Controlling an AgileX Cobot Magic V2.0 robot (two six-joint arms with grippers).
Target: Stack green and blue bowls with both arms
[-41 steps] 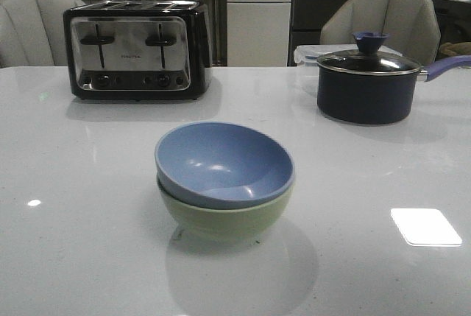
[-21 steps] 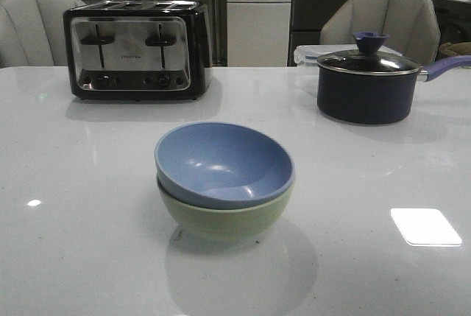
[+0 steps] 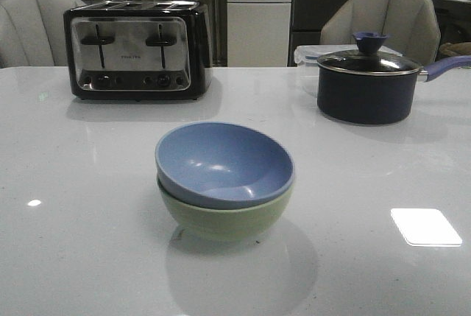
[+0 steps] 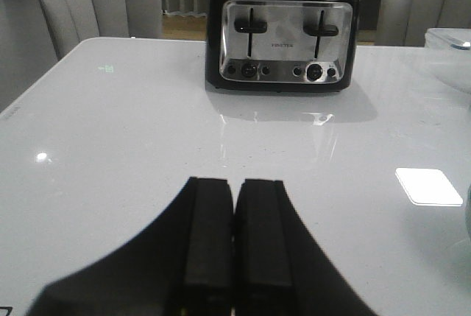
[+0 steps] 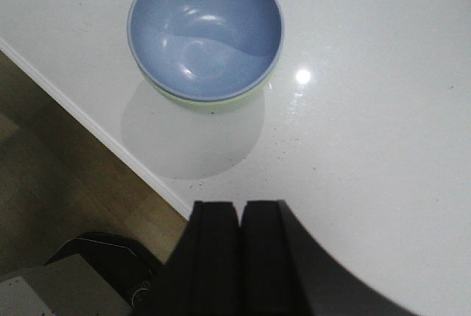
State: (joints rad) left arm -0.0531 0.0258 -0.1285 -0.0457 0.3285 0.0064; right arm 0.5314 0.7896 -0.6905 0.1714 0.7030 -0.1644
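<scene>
A black and silver toaster (image 3: 137, 50) stands behind and left of the blue bowl (image 3: 224, 163), which sits nested in the green bowl (image 3: 224, 222) on the white surface (image 3: 88, 213); a dark saucepan (image 3: 366, 84) stands behind and right. Left hand (image 4: 233, 239) and right hand (image 5: 240, 257) are closed, empty, apart from the bowls

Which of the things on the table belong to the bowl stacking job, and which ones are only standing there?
Part of the job:
blue bowl, nested in the green one
green bowl, underneath
left gripper, shut, holding nothing
right gripper, shut, holding nothing

Only standing there:
toaster
saucepan with its lid on
clear container behind the saucepan
</scene>
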